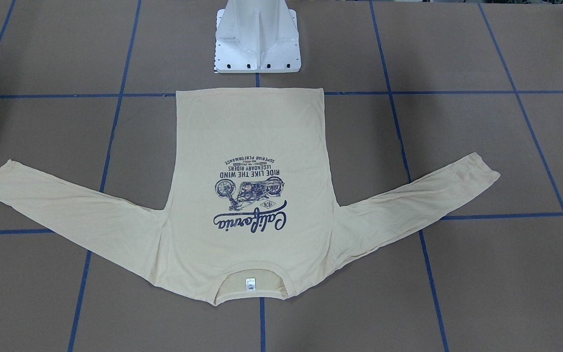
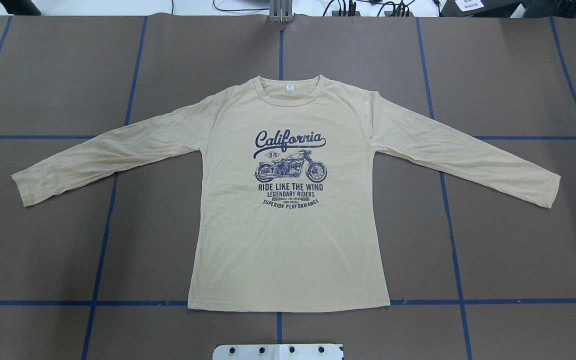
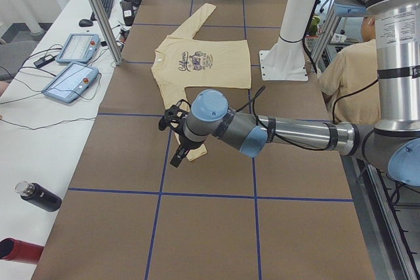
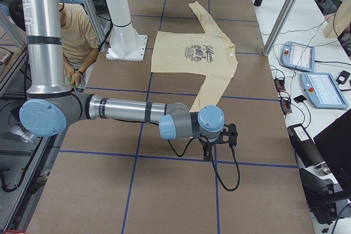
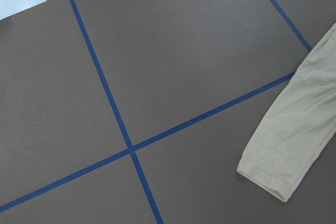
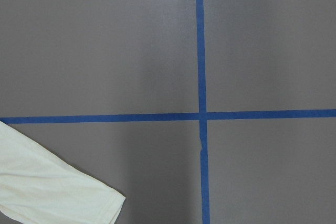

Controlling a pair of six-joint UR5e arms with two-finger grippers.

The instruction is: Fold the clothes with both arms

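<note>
The cream long-sleeved T-shirt [image 2: 288, 240] lies flat and print-up at the centre of the brown table [image 2: 43, 250], sleeves spread wide and collar away from the robot. We judge it light, limp and quick to wrinkle or slide, best pinched at the cuffs [image 5: 265, 174] or at the hem corners. The left gripper [image 3: 179, 155] and right gripper [image 4: 208, 153] hang over the table near the sleeve ends; their jaws are wide open.

1. A white pedestal [image 1: 257, 44] is standing on the brown table [image 1: 457, 49], which blue tape lines [image 2: 448, 210] are crossing.
2. Two control tablets [image 3: 77, 48] are lying on a side bench [image 3: 26, 142].
3. A black bottle [image 3: 38, 196] is lying there too.
4. A person [image 3: 348, 77] is sitting nearby.
</note>
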